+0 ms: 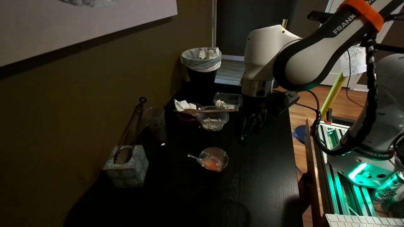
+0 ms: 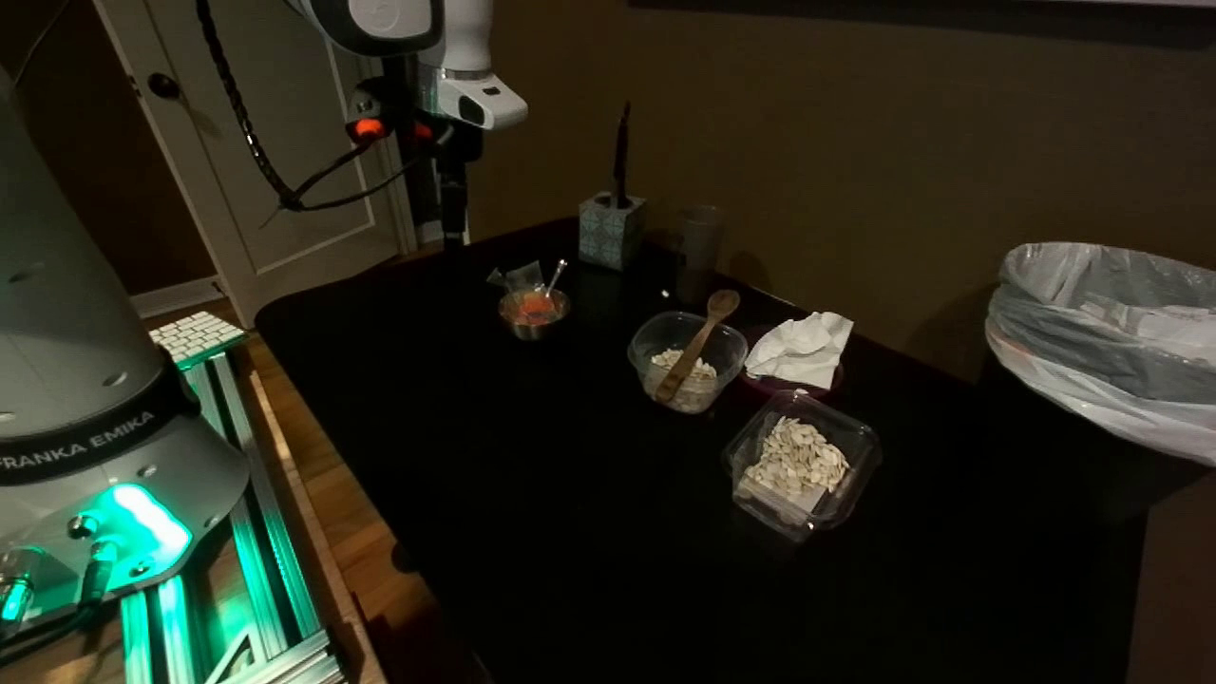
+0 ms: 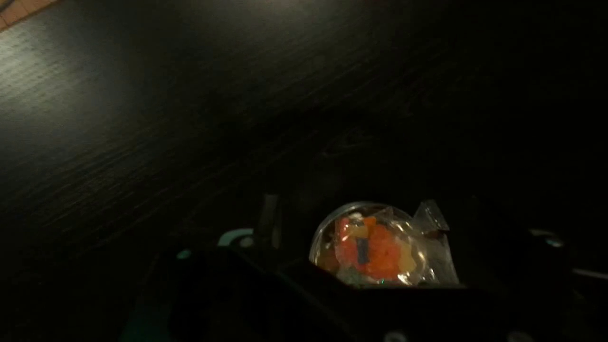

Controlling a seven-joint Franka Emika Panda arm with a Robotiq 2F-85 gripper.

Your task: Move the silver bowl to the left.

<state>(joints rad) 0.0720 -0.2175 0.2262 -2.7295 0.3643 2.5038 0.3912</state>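
Note:
The silver bowl (image 1: 225, 164) stands upright on the dark table; it also shows in an exterior view (image 2: 534, 332). It holds a clear plastic wrapper with orange-red print and a metal spoon (image 1: 193, 156), whose handle leans out over the rim. My gripper (image 1: 251, 131) is raised above the table, apart from the bowl, its dark fingers spread with nothing between them; it also shows in an exterior view (image 2: 454, 233). In the wrist view the bowl (image 3: 327, 225) sits low in the picture, below and between the fingers, its near part hidden by the gripper body.
A clear container with seeds (image 2: 655, 380) has a wooden spoon (image 2: 698, 347) across it. Beside it are a clear box of seeds (image 2: 855, 475) and a purple bowl (image 2: 807, 385) with white paper. A tissue box (image 1: 126, 171) with tongs and a tall cup (image 1: 154, 121) stand by the wall.

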